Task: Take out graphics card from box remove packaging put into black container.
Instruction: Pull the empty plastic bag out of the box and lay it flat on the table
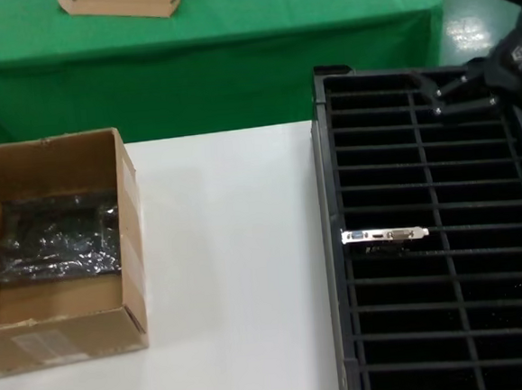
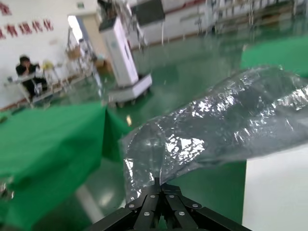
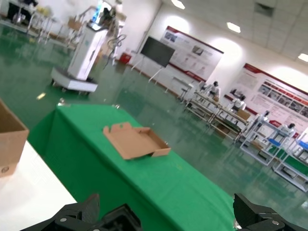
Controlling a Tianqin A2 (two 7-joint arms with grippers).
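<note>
The graphics card (image 1: 384, 235) stands in a slot of the black container (image 1: 333, 243), its silver bracket with a blue and a white port facing up. My right gripper (image 1: 429, 93) hovers open over the container's far end, holding nothing; the right wrist view shows its fingers (image 3: 77, 211) spread wide above the container's corner (image 3: 118, 219). In the left wrist view my left gripper (image 2: 159, 185) is shut on the crinkly clear packaging (image 2: 216, 120), which hangs empty over the green floor. The left gripper is outside the head view. The brown box (image 1: 65, 341) sits at the table's left.
Dark boards wrapped in shiny plastic (image 1: 56, 234) lie in the box. Between box and container runs the white table (image 1: 231, 270). Behind it is a green-clothed table (image 1: 232, 53) carrying a flat tan cardboard tray (image 1: 119, 2). A white machine (image 2: 122, 57) stands farther off on the floor.
</note>
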